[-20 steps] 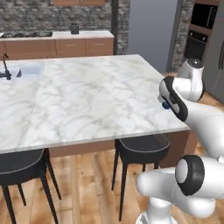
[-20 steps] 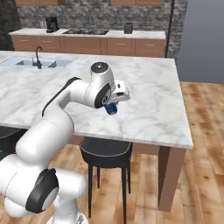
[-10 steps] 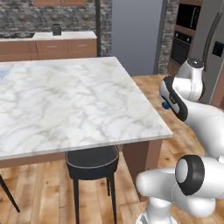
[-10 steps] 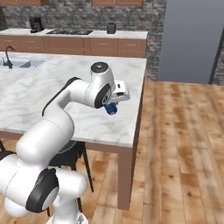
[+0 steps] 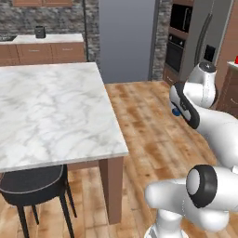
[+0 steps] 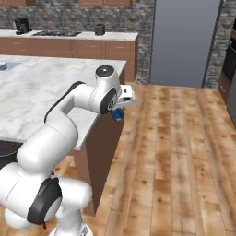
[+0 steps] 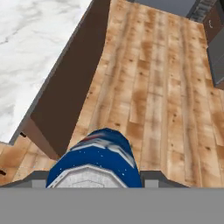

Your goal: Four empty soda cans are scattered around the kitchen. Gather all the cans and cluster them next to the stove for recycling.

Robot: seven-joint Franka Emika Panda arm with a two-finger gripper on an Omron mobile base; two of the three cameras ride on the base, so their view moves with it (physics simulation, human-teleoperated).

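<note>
The small blue-and-white metal soda can [image 7: 92, 159] clamped in the dark-fingered gripper [image 7: 93, 177] looked glossy, its printed wall catching a soft sheen and its silver top pale and brushed. Beneath the gripper lay the brown wood plank floor [image 7: 162, 100], smooth, with visible grain and a faint satin shine. Beside the gripper stood the white-grey marble island counter [image 5: 51, 116], polished and veined (its side panel was plain dark-brown wood, matt). Far beyond the gripper, the grey stone wall [image 6: 69, 16] looked rough and uneven, and the tall flat grey panel [image 6: 185, 41] smooth and matt.
</note>
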